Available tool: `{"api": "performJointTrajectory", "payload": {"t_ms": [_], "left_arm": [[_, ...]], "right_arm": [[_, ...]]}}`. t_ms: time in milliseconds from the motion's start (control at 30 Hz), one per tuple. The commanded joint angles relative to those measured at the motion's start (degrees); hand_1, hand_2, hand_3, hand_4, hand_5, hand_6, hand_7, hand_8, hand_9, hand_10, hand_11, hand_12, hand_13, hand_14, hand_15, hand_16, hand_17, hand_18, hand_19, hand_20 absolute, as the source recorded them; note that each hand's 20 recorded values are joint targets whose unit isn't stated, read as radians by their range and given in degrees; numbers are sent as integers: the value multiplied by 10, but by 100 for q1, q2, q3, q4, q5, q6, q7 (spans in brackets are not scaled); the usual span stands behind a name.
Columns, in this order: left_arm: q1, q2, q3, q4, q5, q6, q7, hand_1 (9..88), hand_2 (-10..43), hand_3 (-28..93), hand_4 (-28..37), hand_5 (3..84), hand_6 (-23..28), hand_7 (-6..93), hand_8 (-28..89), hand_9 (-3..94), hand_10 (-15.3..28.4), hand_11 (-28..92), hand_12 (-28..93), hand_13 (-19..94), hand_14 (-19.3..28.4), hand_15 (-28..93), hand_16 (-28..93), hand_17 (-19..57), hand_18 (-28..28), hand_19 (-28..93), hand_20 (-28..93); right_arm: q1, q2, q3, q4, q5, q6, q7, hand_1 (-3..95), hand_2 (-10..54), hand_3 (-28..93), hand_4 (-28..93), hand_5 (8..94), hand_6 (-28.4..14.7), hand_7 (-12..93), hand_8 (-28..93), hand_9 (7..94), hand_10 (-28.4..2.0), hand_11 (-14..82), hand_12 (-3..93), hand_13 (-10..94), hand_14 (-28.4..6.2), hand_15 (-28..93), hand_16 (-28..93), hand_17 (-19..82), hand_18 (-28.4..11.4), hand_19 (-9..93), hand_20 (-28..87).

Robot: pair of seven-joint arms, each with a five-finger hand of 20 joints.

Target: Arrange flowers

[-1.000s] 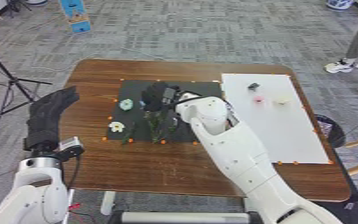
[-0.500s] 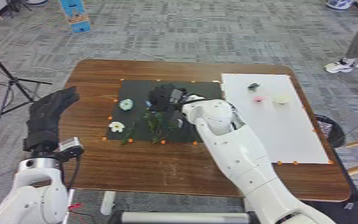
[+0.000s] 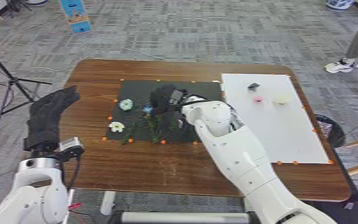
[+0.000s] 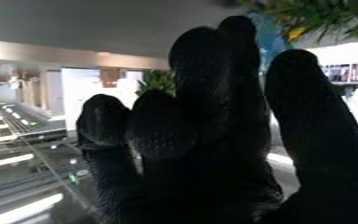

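Observation:
In the head view, my right hand [image 3: 165,97] is low over the black mat [image 3: 195,87], beside the blue flower [image 3: 147,108]. A pale teal flower [image 3: 126,104] and a white flower [image 3: 116,127] lie near the mat's left side, with green stems [image 3: 157,131] close by. My left hand [image 3: 51,110] stands open left of the mat. In the right wrist view, my right hand [image 4: 220,110] is nearly closed, with a gap between thumb and fingers; blue petals [image 4: 268,37] and green leaves [image 4: 331,16] show behind the fingertips.
The white sheet [image 3: 286,137] covers the table's right part and carries a pink flower [image 3: 258,99], a pale yellow flower [image 3: 281,100] and a small dark object [image 3: 253,86]. Orange markers dot the edges of mat and sheet. My right forearm crosses the table's front edge.
My right hand has shifted a little to the right, and the blue flower beside it shows more fully. My left hand has stayed still.

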Motion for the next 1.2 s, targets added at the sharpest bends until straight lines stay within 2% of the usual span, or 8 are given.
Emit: {"api": "performJointTrajectory", "payload": {"t_ms": [33,133,433,733,867,967,1067,1200], "left_arm": [[57,-64,-48,-81,25,-58,14,287,181,719,-283,522,34,166,-94,527,134,202,95,406,127,133,-28,105,75,60,171],[43,-55,-42,-77,42,-61,-1,287,181,719,-283,523,34,166,-94,527,134,201,95,406,127,132,-28,105,75,60,170],[118,-26,-116,-113,47,-40,-9,285,175,724,-283,522,33,166,-94,527,134,202,95,405,128,132,-27,104,75,60,170],[179,-24,-208,-141,56,3,-12,285,173,724,-283,522,33,166,-94,526,133,203,95,404,127,131,-27,103,75,60,170],[191,-14,-235,-131,53,39,-20,285,172,724,-283,523,33,167,-94,526,133,203,95,404,127,130,-26,103,76,60,170],[307,-26,-308,-188,54,53,-12,285,171,724,-283,522,33,166,-94,525,133,202,95,404,127,130,-26,103,76,61,170],[385,-32,-334,-224,55,59,7,284,170,725,-283,523,34,166,-94,525,133,202,95,404,127,130,-26,102,76,61,169],[420,-86,-304,-241,53,62,46,284,170,725,-283,523,33,166,-94,525,134,202,95,404,127,130,-26,102,77,62,169]], "right_arm": [[197,49,-138,-113,-528,30,212,362,46,607,-175,687,15,267,-4,815,-121,451,329,724,-123,769,449,368,-251,865,658],[288,89,-167,-126,-426,46,307,348,50,616,-171,692,13,270,-84,814,-124,454,328,724,-125,769,449,367,-253,865,658],[818,614,-663,-385,511,204,761,345,51,611,-167,690,12,275,-98,812,-125,455,328,724,-126,769,448,366,-254,865,657],[1304,1769,-1117,-1241,1885,280,1387,327,46,610,-163,689,10,274,-96,803,-129,440,323,710,-131,745,440,355,-252,846,649],[1230,2528,-1017,-1666,2408,605,1593,301,38,619,-160,679,7,275,-93,780,-139,381,306,678,-141,651,404,317,-247,766,624],[1198,3067,-1058,-1764,2600,1002,1770,282,22,632,-157,656,4,268,-91,742,-143,299,281,642,-146,550,371,281,-236,679,592],[1021,3380,-848,-1652,2605,1255,1907,271,-6,649,-154,610,5,271,-91,684,-144,241,263,610,-150,456,345,246,-226,588,549],[773,3405,-458,-1371,2392,1422,1984,270,-23,655,-153,598,4,269,-94,668,-143,230,258,603,-150,430,337,237,-225,564,536]]}}
